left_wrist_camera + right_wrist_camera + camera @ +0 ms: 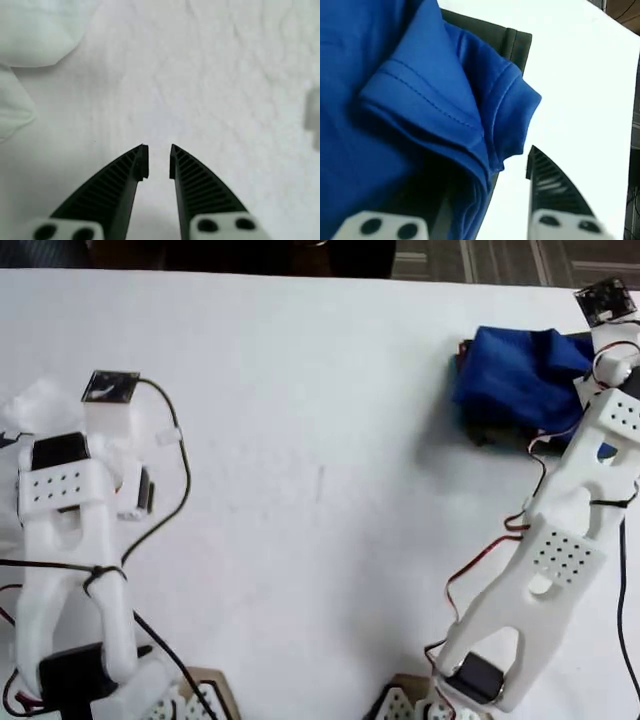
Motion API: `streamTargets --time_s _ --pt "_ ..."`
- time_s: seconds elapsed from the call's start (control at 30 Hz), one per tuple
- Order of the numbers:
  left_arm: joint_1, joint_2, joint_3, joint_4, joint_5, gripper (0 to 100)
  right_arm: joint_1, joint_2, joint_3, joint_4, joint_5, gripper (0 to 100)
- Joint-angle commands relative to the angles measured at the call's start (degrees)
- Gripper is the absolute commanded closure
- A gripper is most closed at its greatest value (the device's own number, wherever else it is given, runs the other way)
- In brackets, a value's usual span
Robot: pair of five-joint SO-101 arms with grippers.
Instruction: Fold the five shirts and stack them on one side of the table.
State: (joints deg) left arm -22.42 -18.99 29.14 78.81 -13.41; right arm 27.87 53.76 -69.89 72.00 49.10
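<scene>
A crumpled blue shirt (pixel 520 375) lies on top of folded dark shirts (pixel 488 436) at the far right of the white table (pixel 320 490). My right gripper (pixel 490 170) is at this pile and open. One black finger (pixel 545 185) shows beside the blue shirt (pixel 420 75), whose folded hem drapes over the other finger. A dark shirt (pixel 490 32) peeks out beneath. At the table's left edge lies a white shirt (pixel 25 410). My left gripper (pixel 158 161) hangs over bare table near that white shirt (pixel 35 30), open by a narrow gap and holding nothing.
The left arm (pixel 60 490) stands along the left edge and the right arm (pixel 560 550) along the right edge, both trailing cables. The table's far edge (pixel 300 272) meets a dark floor.
</scene>
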Motion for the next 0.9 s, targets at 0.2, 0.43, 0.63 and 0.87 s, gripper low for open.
streamTargets --time_s 0.2,0.43,0.63,0.87 --pt "-0.44 -2.29 -0.13 -0.62 -0.53 90 0.57 -6.46 -7.38 -1.01 -13.45 81.4" --pt "-0.44 -2.29 -0.13 -0.53 -0.53 90 0.40 -6.37 -11.78 -4.44 -21.01 81.4" --pt "-0.44 -2.29 -0.13 -0.79 -0.53 90 0.13 -6.37 -11.60 -2.59 -21.54 81.4" --pt "-0.35 -2.29 -0.13 -0.88 -0.53 90 -0.31 -6.99 -12.13 -2.86 -24.35 84.9"
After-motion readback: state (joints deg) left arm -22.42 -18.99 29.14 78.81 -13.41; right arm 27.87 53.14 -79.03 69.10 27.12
